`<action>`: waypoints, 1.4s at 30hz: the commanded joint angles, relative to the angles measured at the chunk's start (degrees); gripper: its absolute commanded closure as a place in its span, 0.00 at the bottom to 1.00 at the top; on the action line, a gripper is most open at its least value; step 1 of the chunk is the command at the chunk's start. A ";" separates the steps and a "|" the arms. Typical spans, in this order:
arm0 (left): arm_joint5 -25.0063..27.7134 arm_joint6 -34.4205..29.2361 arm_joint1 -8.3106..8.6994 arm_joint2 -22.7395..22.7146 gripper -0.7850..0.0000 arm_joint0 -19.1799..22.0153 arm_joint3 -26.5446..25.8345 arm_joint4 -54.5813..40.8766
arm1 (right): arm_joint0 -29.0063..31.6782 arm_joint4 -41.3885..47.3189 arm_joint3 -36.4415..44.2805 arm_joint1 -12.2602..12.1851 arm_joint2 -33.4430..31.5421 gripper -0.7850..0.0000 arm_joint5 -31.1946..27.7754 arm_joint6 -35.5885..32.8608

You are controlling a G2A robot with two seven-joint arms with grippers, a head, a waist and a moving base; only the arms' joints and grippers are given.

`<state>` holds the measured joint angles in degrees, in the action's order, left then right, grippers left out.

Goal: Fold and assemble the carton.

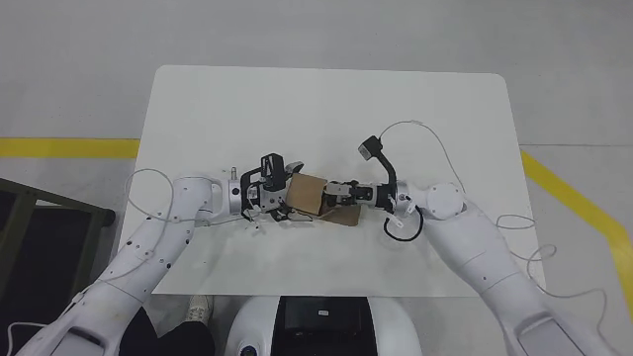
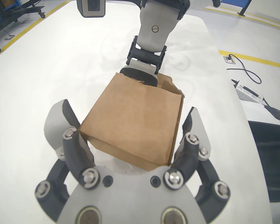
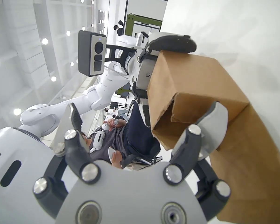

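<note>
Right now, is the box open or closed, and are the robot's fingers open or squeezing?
carton, partly folded, one end open.
left fingers, open at the carton's sides.
right fingers, open, one tucked into the carton's open end.

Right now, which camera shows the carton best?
Left wrist view: the carton shows nearly whole, top panel and one side. The right wrist view shows its open end, cropped; the top view shows its top from afar.
</note>
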<state>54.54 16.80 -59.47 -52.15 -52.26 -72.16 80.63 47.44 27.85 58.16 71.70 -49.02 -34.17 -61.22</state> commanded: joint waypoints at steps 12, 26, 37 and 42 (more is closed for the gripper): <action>0.47 -0.13 -0.14 -0.38 0.00 -0.03 0.02 0.03 | -1.16 3.00 -2.69 1.86 1.91 0.00 -0.18 -0.17; 0.62 -0.49 -0.33 -0.57 0.00 -0.19 0.31 0.10 | -2.94 6.02 -6.56 3.36 2.06 0.00 -1.64 -2.98; 0.65 -0.57 -0.25 -1.28 0.00 -0.67 -0.02 0.19 | -1.67 -2.25 -2.57 -1.00 -7.46 0.00 0.35 -3.82; 0.72 -0.75 -0.25 -1.52 0.00 -0.85 -0.04 0.07 | 2.16 -5.48 4.22 -2.97 -10.81 0.00 6.19 -5.42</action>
<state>55.24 16.08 -59.71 -53.63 -53.09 -72.18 80.72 48.82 22.72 61.09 68.98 -59.41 -28.89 -66.60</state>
